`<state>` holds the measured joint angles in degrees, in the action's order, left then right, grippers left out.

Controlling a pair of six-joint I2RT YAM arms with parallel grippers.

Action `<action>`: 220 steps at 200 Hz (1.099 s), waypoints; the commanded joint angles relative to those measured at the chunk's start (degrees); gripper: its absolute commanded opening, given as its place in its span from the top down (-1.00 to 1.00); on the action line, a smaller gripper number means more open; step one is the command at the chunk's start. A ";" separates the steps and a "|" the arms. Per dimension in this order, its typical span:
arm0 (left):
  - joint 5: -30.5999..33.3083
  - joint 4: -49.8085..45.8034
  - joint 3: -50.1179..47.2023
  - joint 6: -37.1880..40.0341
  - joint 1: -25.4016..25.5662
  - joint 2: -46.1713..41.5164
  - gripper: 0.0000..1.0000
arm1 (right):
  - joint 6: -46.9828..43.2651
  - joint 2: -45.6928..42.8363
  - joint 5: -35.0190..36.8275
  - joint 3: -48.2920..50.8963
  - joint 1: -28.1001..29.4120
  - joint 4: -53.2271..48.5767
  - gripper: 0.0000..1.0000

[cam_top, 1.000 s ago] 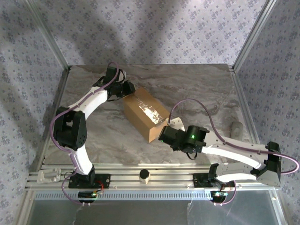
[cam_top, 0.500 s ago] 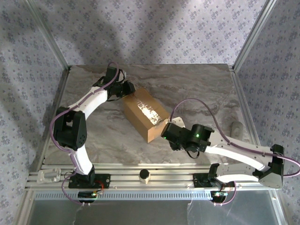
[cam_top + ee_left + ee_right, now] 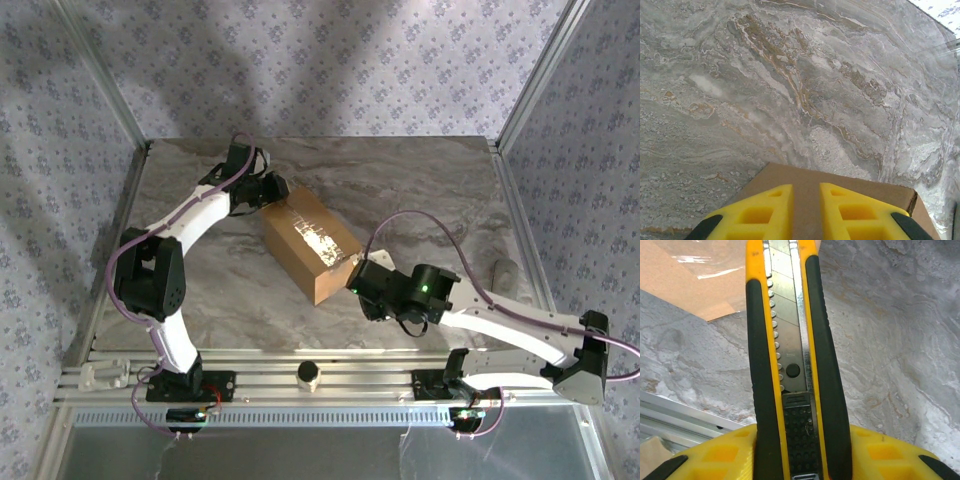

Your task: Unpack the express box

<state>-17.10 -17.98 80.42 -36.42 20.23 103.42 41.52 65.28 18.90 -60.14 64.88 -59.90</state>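
The express box (image 3: 305, 240) is a brown cardboard box lying diagonally mid-table, with shiny tape along its top. My left gripper (image 3: 278, 190) rests at its far-left corner. In the left wrist view its yellow fingers (image 3: 765, 212) stand a narrow gap apart over the cardboard (image 3: 840, 177), with nothing pinched between them. My right gripper (image 3: 362, 272) is at the box's near-right end, shut on a yellow-and-black utility knife (image 3: 790, 340) with its blade out. The knife points past a taped cardboard corner (image 3: 685, 280).
The marble table (image 3: 420, 190) is fenced by aluminium posts and side rails. A grey object (image 3: 505, 272) lies at the right edge. A small round knob (image 3: 309, 375) and a white bracket (image 3: 100, 375) sit on the near rail.
My right arm has shifted: its wrist moved a little right, with the knife staying at the box's near-right end. The left arm and the box have not moved.
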 commanded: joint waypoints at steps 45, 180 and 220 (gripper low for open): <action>-3.06 -3.30 0.05 0.79 4.18 1.85 0.60 | -3.40 2.61 7.97 -3.13 3.30 4.35 1.00; -5.72 -0.49 -1.43 -1.77 7.18 2.50 0.61 | -5.04 3.93 4.65 -2.79 3.19 11.31 1.00; -6.18 0.77 -3.58 -2.85 8.07 1.79 0.61 | -5.09 4.25 2.07 -2.40 1.22 12.91 1.00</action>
<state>-15.40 -12.93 79.90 -36.67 22.11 104.16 40.01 68.27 23.44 -60.71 67.18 -60.99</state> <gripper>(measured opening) 0.196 0.393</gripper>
